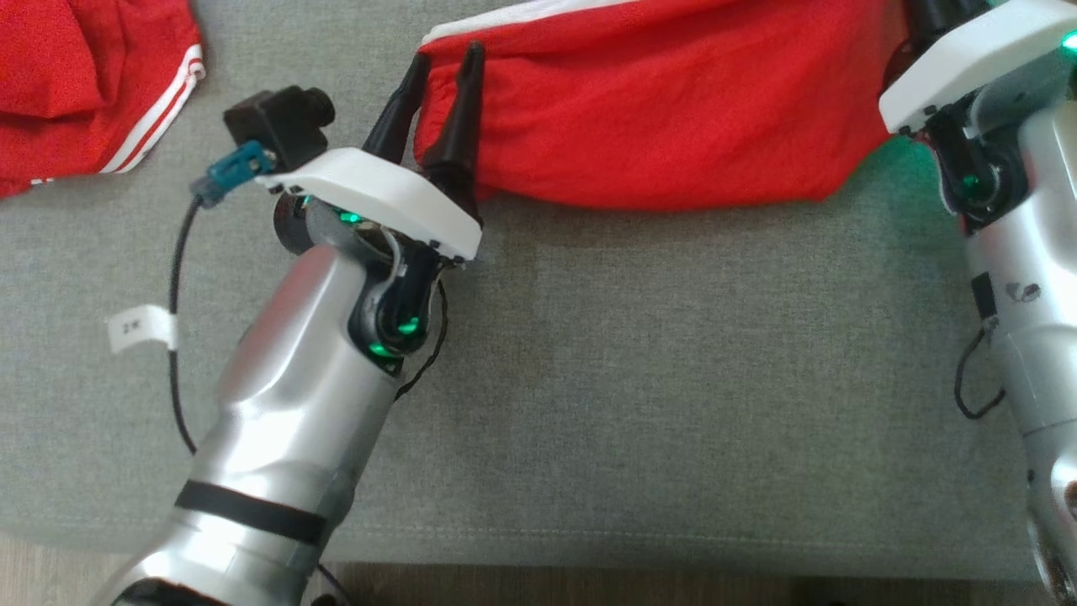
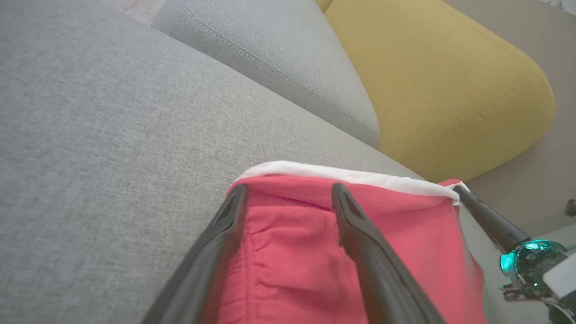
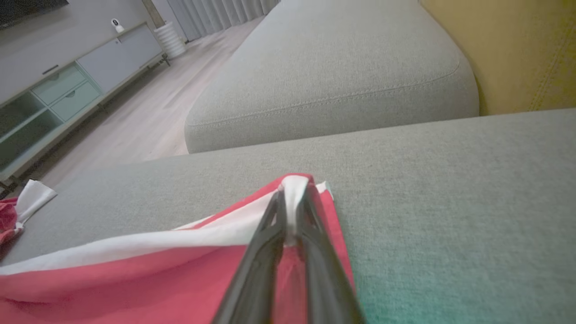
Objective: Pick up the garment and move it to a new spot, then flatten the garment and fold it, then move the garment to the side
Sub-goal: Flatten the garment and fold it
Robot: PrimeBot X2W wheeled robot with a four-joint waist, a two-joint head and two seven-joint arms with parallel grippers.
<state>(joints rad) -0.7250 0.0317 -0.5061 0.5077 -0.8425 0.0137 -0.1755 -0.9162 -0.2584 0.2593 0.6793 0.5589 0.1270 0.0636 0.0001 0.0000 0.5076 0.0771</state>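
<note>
Sofa seat (image 1: 639,379), grey and woven, is the biggest thing in front of you and carries everything else. Behind it, your left wrist view shows a yellow cushion (image 2: 450,81) beside a second grey cushion (image 2: 279,67).

The garment (image 1: 673,118), red with a white band along its far edge, is stretched across the far middle and right of the seat. Its near edge sags in a shallow curve, and its right end rises toward your right arm. A second red garment (image 1: 76,76) with white stripes lies bunched at the far left, well apart from the first.

Your left arm (image 1: 278,404) comes in from the lower left. Your left pincer (image 1: 446,57) sits at the garment's left end with its fingers spread. One finger is just outside the corner and the other lies over the red cloth, so fabric lies between them without being clamped.

Your right pincer (image 3: 294,191) is closed tight on the garment's other end. A fold of the white band is pinched between its fingertips and lifted off the seat.

A small white label (image 1: 141,328) hangs on the black cable (image 1: 175,278) beside your left arm.
</note>
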